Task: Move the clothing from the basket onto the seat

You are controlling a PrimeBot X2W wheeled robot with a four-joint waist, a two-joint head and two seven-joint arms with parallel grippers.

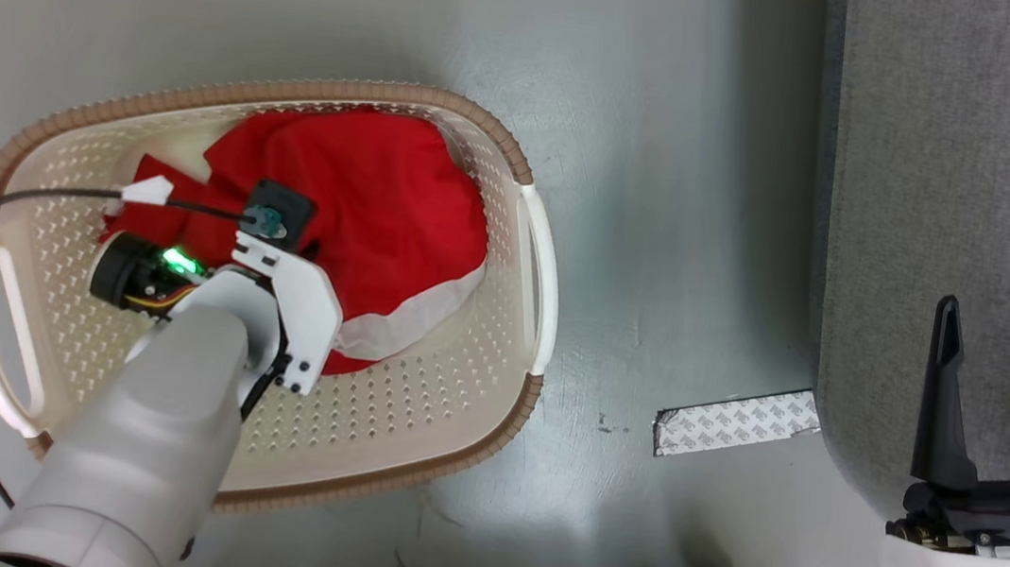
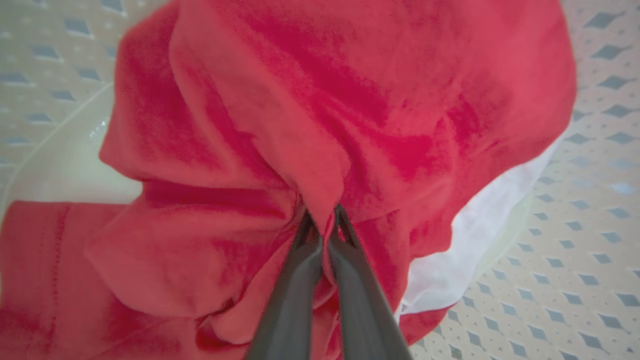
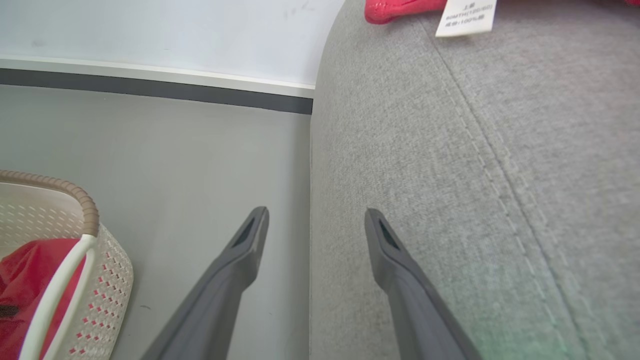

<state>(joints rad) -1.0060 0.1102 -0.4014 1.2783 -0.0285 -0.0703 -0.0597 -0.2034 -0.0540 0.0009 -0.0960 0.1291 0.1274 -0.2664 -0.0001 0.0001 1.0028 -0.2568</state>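
One fold of the red clothing point(image 1: 383, 184) is pinched in the left hand point(image 2: 322, 216), its fingers pressed together, and the clothing lies inside the basket point(image 1: 415, 406) on the floor point(image 1: 672, 150). The right hand point(image 1: 999, 304) hangs spread and empty over the edge of the grey seat point(image 1: 978, 138).

Bare floor point(image 1: 667, 197) between basket point(image 1: 318, 92) and seat point(image 1: 978, 138), tape strip point(image 1: 736, 424) flat on it, basket walls ringing the clothing point(image 1: 383, 184)
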